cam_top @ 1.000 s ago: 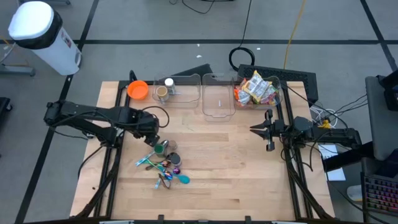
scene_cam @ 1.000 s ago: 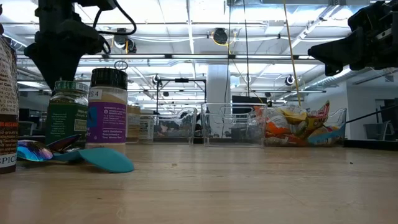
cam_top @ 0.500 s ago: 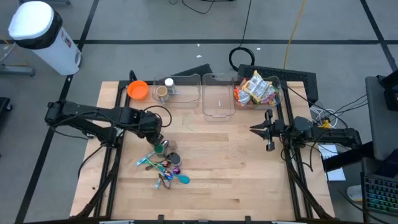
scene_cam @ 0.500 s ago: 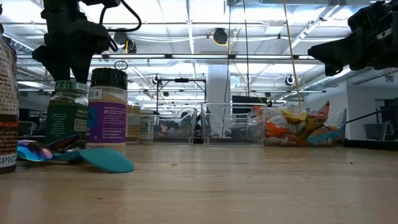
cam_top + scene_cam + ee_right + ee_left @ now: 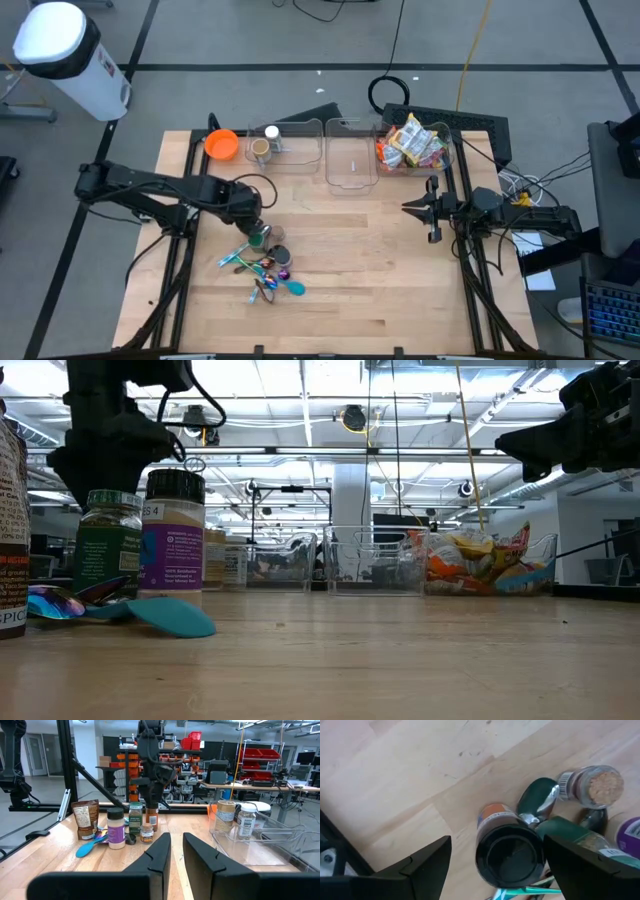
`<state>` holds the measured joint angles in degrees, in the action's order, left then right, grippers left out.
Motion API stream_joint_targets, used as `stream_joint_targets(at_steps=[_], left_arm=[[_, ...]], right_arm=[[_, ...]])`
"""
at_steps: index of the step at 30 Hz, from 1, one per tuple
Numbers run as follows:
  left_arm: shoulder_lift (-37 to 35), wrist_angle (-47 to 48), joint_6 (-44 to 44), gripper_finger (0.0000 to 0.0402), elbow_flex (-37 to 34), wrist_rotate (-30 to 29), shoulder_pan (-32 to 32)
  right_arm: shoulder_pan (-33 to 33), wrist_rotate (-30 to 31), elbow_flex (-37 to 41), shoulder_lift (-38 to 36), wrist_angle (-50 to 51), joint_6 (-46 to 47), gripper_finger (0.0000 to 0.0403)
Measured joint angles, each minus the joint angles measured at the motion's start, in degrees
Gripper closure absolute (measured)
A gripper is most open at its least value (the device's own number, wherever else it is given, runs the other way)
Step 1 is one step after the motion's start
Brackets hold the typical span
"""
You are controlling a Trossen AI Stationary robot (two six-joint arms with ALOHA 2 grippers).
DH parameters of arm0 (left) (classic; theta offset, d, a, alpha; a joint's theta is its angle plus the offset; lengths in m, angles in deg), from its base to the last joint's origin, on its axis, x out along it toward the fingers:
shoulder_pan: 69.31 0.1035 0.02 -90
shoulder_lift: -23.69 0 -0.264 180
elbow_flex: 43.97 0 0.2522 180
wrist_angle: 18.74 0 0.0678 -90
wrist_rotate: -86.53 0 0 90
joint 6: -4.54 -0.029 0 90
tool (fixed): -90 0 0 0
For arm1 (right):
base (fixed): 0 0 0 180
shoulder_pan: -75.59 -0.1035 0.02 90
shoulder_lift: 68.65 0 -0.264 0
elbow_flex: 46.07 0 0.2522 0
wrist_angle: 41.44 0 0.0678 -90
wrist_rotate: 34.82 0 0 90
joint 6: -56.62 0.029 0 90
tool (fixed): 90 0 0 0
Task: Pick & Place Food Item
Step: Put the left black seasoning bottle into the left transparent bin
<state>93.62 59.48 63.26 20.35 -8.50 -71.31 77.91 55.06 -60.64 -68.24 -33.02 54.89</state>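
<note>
A cluster of spice jars (image 5: 268, 245) and coloured spoons (image 5: 262, 268) stands left of the table's middle. One upright jar with a black lid and an orange label (image 5: 509, 854) is right under my left gripper (image 5: 496, 842). That gripper points down, open, with one finger on each side of the jar, apart from it. The right wrist view shows the same jar (image 5: 151, 818) below the left arm. My right gripper (image 5: 405, 208) waits slightly open at the table's right side, held level.
Beside the jar stand a green-labelled jar (image 5: 577, 840), a small jar of tan grains (image 5: 592, 784) and a purple-labelled jar (image 5: 172, 535). Clear bins line the far edge: one with snack packets (image 5: 412, 145), one bare (image 5: 350, 158), one with jars (image 5: 265, 145). An orange bowl (image 5: 221, 145) sits far left.
My left gripper has come down a little over the jar cluster, still pointing down.
</note>
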Motion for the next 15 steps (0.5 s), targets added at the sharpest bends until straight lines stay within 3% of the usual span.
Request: stream_joint_targets(at_steps=[9,15], left_arm=[[-0.13,-1.28,-1.01,0.0104,-0.37,0.04,0.02],[-0.13,-1.33,-0.66,0.0141,-0.37,1.2,0.02]], right_arm=[[-0.01,0.01,0.0,0.0,0.0,-0.01,0.036],[-0.01,-0.01,-0.01,0.0,0.0,0.01,0.036]])
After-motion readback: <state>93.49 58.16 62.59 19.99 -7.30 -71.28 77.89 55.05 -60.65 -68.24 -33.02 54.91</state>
